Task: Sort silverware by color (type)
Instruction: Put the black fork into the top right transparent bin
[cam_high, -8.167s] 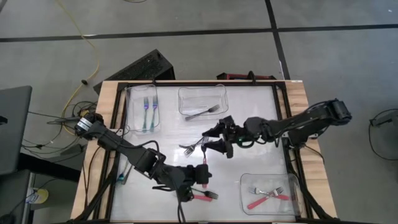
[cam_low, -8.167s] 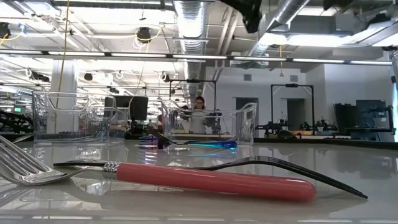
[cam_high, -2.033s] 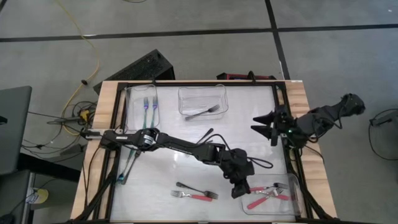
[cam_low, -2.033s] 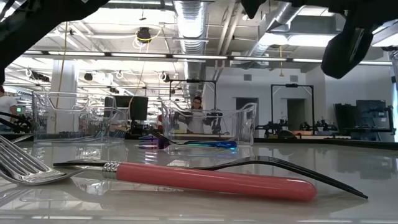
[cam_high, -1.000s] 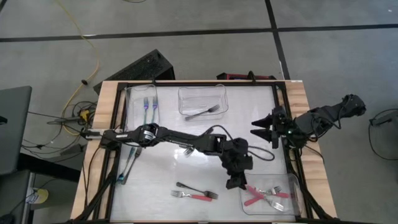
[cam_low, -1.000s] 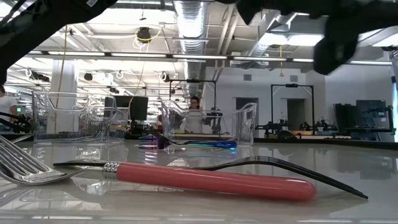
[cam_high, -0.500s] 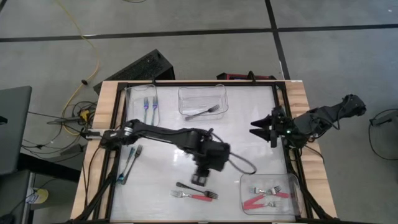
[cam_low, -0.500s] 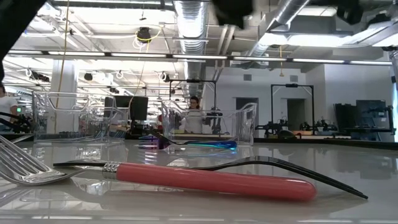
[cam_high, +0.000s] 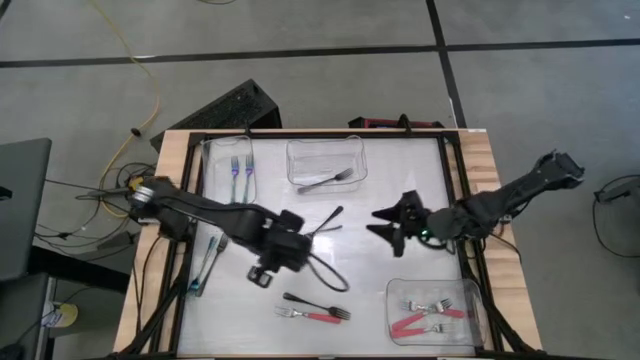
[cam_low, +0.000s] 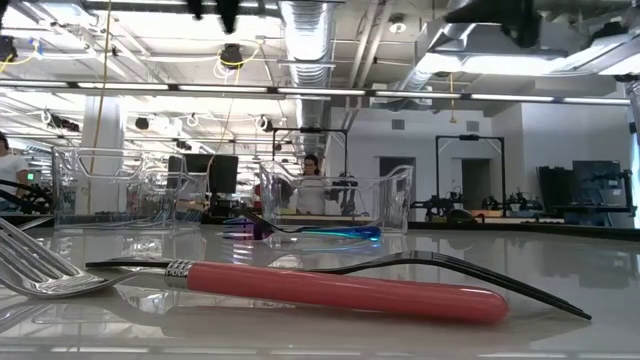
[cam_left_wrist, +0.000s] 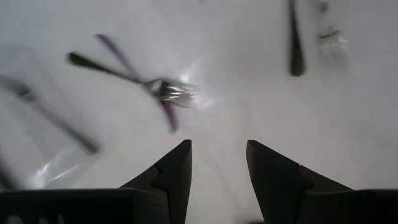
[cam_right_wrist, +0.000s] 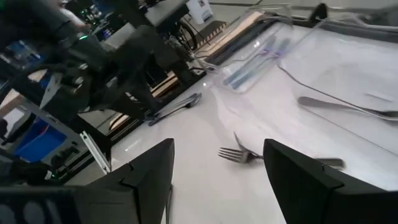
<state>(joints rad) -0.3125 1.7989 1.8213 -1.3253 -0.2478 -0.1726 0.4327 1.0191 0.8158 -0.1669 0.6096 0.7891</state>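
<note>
While the left gripper (cam_high: 262, 276) hangs over the table's mid-left, fingers parted w/ nothing between, a red-handled fork (cam_high: 312, 315) is seen lying just beside it toward the near edge. A black fork (cam_high: 325, 222) lies between it & the right gripper (cam_high: 384, 226), partly open, empty.

A red-handled fork (cam_low: 340, 289) lies on the table (cam_low: 560, 330) before two clear tubs (cam_low: 340, 200).
</note>
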